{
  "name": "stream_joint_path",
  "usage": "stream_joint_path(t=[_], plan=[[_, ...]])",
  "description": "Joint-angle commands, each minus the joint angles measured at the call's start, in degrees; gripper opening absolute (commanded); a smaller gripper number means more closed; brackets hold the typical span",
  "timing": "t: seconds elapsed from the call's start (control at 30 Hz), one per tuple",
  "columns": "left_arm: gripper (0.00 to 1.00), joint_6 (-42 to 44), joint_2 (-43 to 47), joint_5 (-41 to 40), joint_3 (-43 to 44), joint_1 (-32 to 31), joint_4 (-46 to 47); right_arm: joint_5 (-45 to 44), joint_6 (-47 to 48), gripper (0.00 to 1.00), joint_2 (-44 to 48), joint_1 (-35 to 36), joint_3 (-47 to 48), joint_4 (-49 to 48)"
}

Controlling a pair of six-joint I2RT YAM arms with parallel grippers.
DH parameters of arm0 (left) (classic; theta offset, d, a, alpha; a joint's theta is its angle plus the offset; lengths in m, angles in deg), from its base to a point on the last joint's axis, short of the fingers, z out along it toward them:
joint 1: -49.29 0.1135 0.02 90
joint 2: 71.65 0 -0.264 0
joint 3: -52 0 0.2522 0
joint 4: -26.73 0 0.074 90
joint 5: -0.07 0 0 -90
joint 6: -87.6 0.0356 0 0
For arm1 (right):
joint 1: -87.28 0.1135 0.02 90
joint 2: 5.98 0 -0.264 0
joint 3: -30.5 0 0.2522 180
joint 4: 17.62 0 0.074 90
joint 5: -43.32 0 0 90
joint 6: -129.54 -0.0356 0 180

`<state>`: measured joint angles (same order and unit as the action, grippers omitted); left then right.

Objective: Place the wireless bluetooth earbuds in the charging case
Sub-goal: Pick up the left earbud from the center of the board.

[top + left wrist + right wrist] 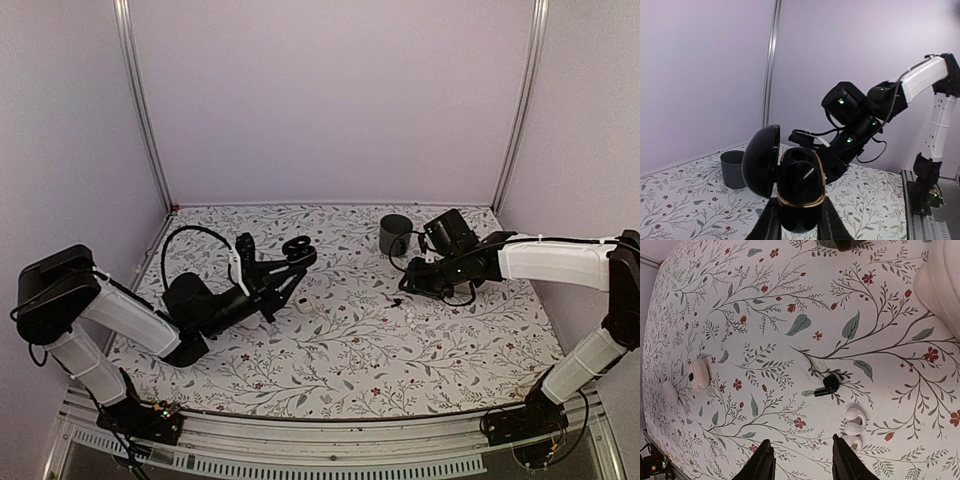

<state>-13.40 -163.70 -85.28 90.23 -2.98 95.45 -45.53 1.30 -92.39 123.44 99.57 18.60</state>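
black case (800,187) pinched in left gripper (800,223); right gripper (801,450) spread near one black earbud (829,384), two white earbuds (855,419).

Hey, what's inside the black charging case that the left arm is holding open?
The black case in the left pincer shows a dark, gold-rimmed cavity with one slim pale streak. Whether that is a seated earbud cannot be told; the depths are in shadow.

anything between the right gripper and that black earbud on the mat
Nothing visible does. The black earbud lies on bare mat ahead of the open right gripper; the white earbuds sit off to one side, near one finger.
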Motion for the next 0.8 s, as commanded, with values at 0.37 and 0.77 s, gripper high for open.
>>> stream_joint_path(t=[0.37,0.77], plan=[[0.0,-4.84,5.53,26.4,-3.07,5.56,0.69,1.2,13.69,0.42,-13.38,-3.29,4.43,-9.33],[0.0,-3.91,6.13,26.0,-3.22,5.88,-2.15,-0.89,16.87,0.31,-16.5,-2.42,4.74,-7.5]])
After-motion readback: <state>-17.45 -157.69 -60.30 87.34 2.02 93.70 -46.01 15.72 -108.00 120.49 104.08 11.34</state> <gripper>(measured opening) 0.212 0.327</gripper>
